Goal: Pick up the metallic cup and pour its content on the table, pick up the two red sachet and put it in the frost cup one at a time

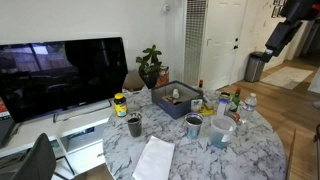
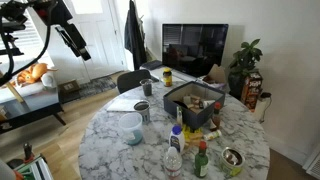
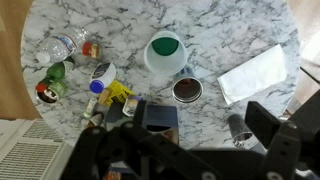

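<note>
The metallic cup [image 3: 187, 90] stands upright on the marble table [image 3: 230, 30], its inside dark reddish-brown. It also shows in both exterior views [image 1: 193, 125] [image 2: 143, 110]. The frost cup [image 3: 165, 52] stands right beside it and shows in both exterior views [image 1: 221, 131] [image 2: 131, 127]. The red sachets cannot be made out. My gripper [image 3: 185, 135] is open and empty, high above the table. In both exterior views [image 1: 281, 38] [image 2: 75, 40] it hangs far off to the side of the cups.
A smaller dark cup [image 3: 240, 130] and a white napkin [image 3: 258, 72] lie near the cups. A dark blue box [image 1: 175, 98] with small items sits mid-table. Bottles [image 3: 65, 45] and jars stand on one side. A TV [image 1: 60, 75] and a plant [image 1: 150, 65] stand behind.
</note>
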You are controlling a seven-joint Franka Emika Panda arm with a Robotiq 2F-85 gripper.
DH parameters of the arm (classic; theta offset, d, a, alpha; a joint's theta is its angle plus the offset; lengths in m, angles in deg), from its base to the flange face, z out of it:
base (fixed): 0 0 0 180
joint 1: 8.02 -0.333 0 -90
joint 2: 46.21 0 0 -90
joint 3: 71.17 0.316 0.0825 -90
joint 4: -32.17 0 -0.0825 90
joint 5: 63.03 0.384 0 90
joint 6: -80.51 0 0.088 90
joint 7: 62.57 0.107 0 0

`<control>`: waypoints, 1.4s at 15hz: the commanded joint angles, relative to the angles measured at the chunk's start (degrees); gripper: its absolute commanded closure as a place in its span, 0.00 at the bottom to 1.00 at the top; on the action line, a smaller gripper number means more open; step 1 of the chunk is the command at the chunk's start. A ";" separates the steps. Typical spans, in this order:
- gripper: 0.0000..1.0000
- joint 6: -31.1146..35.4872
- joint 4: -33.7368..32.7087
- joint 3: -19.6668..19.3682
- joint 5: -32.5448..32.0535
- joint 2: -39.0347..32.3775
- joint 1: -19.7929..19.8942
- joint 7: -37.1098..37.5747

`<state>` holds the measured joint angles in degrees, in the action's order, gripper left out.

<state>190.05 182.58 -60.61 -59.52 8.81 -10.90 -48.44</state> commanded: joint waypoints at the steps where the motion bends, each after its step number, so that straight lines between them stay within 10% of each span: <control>1: 0.00 -0.17 -0.17 -0.02 -0.03 -0.06 0.02 -0.02; 7: 0.00 3.56 -1.22 3.65 1.76 -14.78 -1.80 0.30; 13: 0.00 22.29 -2.92 10.04 -2.49 -34.98 1.78 2.43; 21: 0.00 30.29 -10.02 4.24 -16.50 -54.48 1.04 9.27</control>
<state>219.20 176.38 -53.73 -71.74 -39.03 -9.32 -41.35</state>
